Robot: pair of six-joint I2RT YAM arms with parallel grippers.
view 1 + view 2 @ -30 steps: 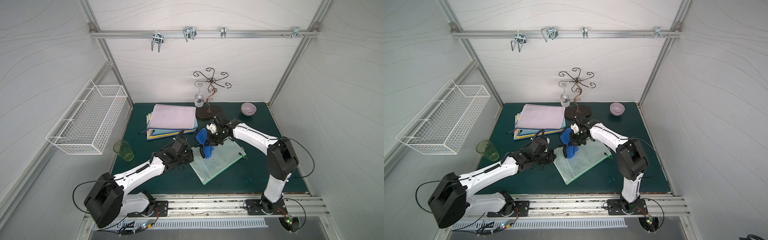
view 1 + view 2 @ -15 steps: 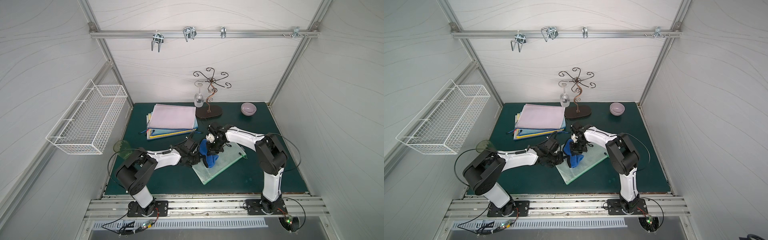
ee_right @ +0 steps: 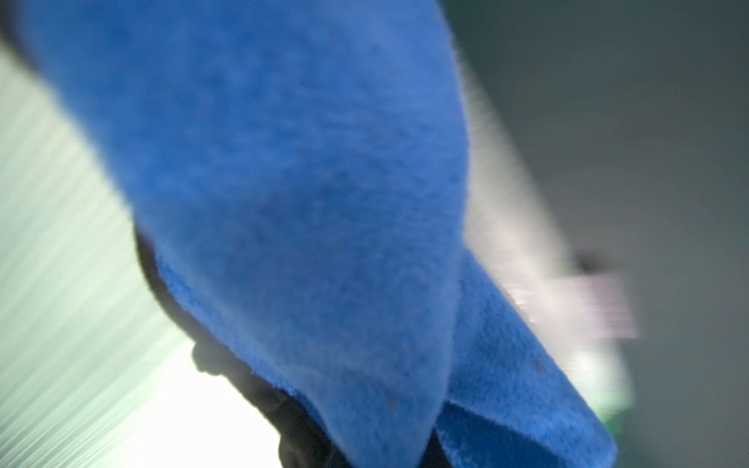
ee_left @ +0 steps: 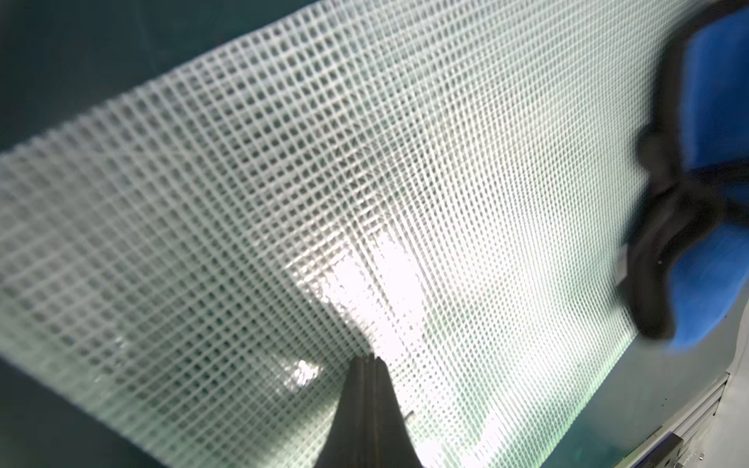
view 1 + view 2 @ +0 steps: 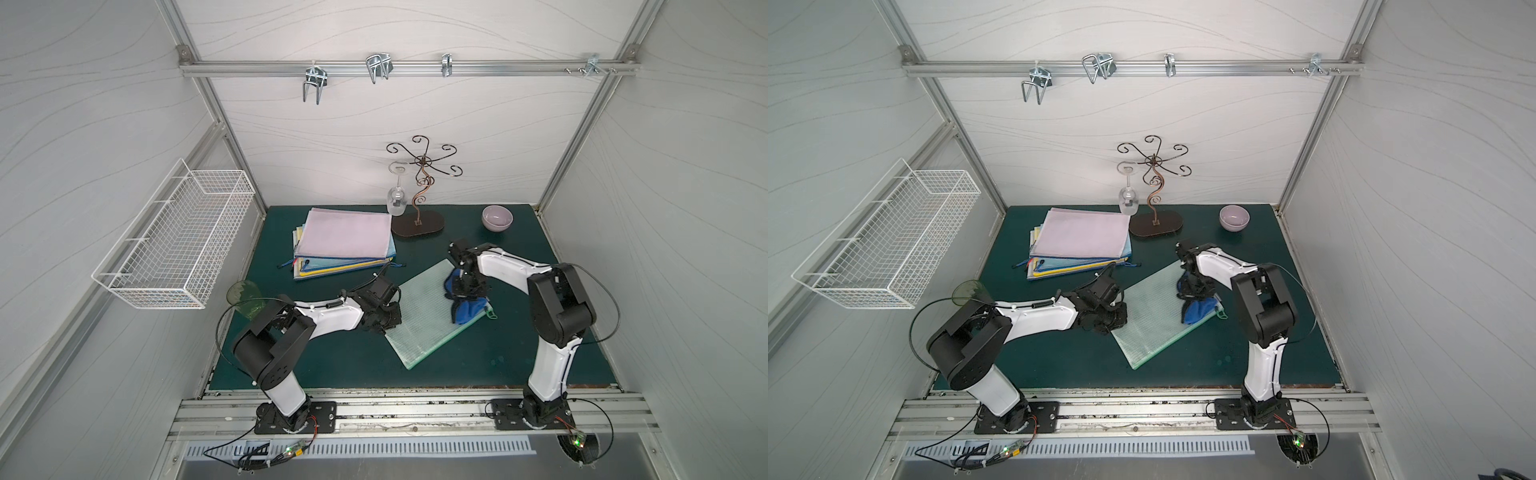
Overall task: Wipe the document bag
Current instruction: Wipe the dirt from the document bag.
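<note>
The document bag (image 5: 419,328) (image 5: 1152,328) is a pale green mesh pouch lying askew on the dark green mat. My right gripper (image 5: 462,291) (image 5: 1192,291) is shut on a blue cloth (image 5: 468,311) (image 5: 1199,311), which trails onto the bag near its right edge. The cloth (image 3: 283,202) fills the right wrist view, with the bag (image 3: 60,283) blurred beside it. My left gripper (image 5: 388,323) (image 5: 1115,323) is shut with its tips (image 4: 369,360) pressed on the bag (image 4: 324,194) at the left corner. Blue cloth (image 4: 713,101) shows at the far side.
A stack of document bags (image 5: 345,245) lies at the back left. A wire stand (image 5: 419,222) with a hanging wine glass (image 5: 395,201) and a lilac bowl (image 5: 497,217) are at the back. A green cup (image 5: 245,297) and a wall basket (image 5: 174,245) are on the left.
My right gripper has dragged the blue cloth across the bag from its far left part to its right edge. My left arm has moved, with its gripper now lowered onto the bag's left corner.
</note>
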